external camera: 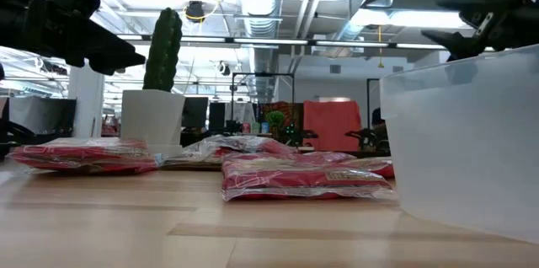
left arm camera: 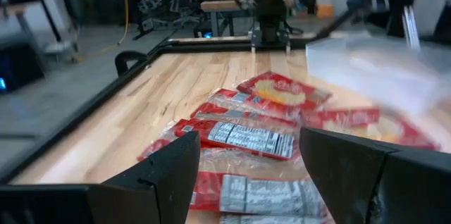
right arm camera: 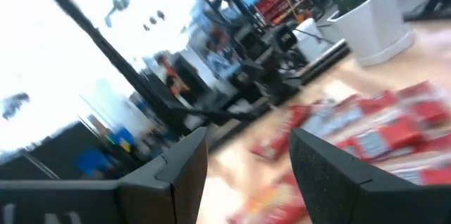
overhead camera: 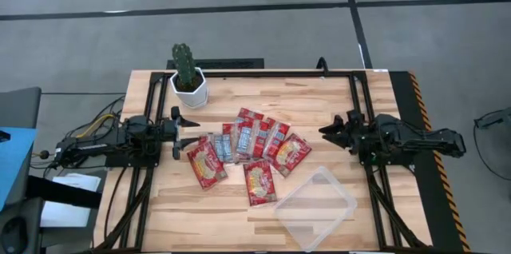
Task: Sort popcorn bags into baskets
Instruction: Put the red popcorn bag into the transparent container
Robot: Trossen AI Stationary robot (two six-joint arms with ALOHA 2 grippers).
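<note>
- Popcorn bags (overhead camera: 247, 152) lie fanned in a loose cluster at the centre of the table (overhead camera: 335, 102) in the high view, none inside the basket.
- Narrower red-and-grey-blue bags (overhead camera: 243, 136) form the upper row of the fan; wider red bags with a pale yellow centre (overhead camera: 259, 180) lie along its lower edge.
- Basket (overhead camera: 316, 208), a shallow clear tray, sits at lower right of centre in the high view, just beside the nearest wide bag; it holds nothing.
- Left gripper (overhead camera: 190, 132) is at the left of the cluster, above the table, fingers parted, holding nothing.
- Right gripper (overhead camera: 326, 132) is at the right of the frame, well apart from the bags, fingers parted, holding nothing.
- Cactus pot (overhead camera: 189, 88) stands at the upper left of the table, apart from the bags.
- Low view shows the basket's wall (external camera: 463, 137) rising at right, and the bags lying flat on the wood.
- Left wrist view shows printed label panels (left arm camera: 248, 138) on the nearest bags, between that arm's two dark fingers (left arm camera: 169, 175).
- Right wrist view is blurred; red bags and the white pot (right arm camera: 377, 20) are just made out.
</note>
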